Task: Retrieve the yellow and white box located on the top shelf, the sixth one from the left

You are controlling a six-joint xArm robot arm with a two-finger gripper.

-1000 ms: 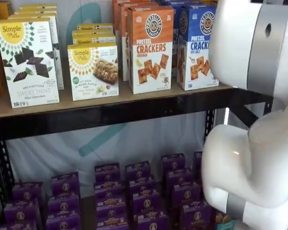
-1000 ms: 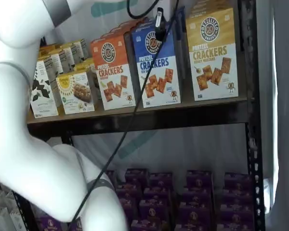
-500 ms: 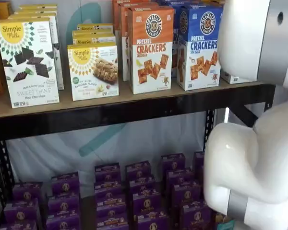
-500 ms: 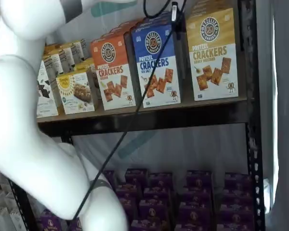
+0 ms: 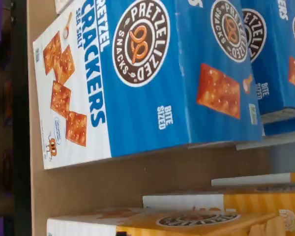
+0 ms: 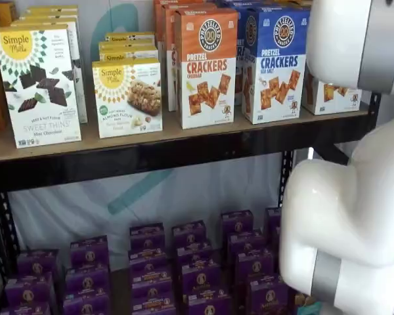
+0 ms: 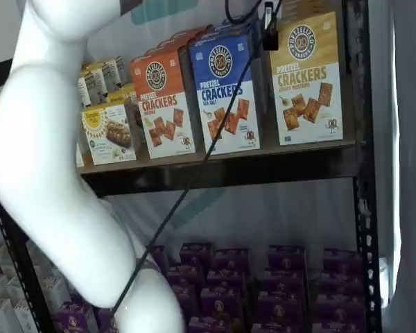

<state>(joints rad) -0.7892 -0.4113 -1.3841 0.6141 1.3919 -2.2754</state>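
- Backdrop is a pale sheet with teal marks behind a black metal rack; the top shelf [image 7: 263, 166] is a tan board with a black front rail, and purple boxes [image 7: 277, 277] fill the shelf below.
- The yellow and white box [image 7: 306, 76] stands upright at the front edge of the top shelf, at its right end seen from the front, next to the black upright.
- A blue sea-salt box [image 7: 229, 90] stands just beside it with a narrow gap between. An orange cheddar box [image 7: 163, 104] comes next, then Simple Mills boxes [image 6: 38, 85] toward the left end.
- In a shelf view the white arm [image 6: 348, 216] hides most of the target; only its lower white part [image 6: 331, 95] shows.
- Wrist view is turned on its side: the blue box [image 5: 152, 73] fills it, and the yellow box's top [image 5: 187, 221] is only at the frame's edge. Judgement: the camera is not yet centred on the target.
- A black part with a cable [image 7: 187, 187] hangs at the top edge of a shelf view, in front of the gap between the blue and yellow boxes.
- Jaws: spread wide, holding nothing, and no contact with any box is visible.
- Progress: approach phase. Arm is up at top-shelf height near the right end; the box is untouched, not yet gripped or lifted.
- Left to do: line up on the yellow box, close on it, pull it off the shelf.
- Risk, as a judgement: the blue neighbour is close and could get nudged.
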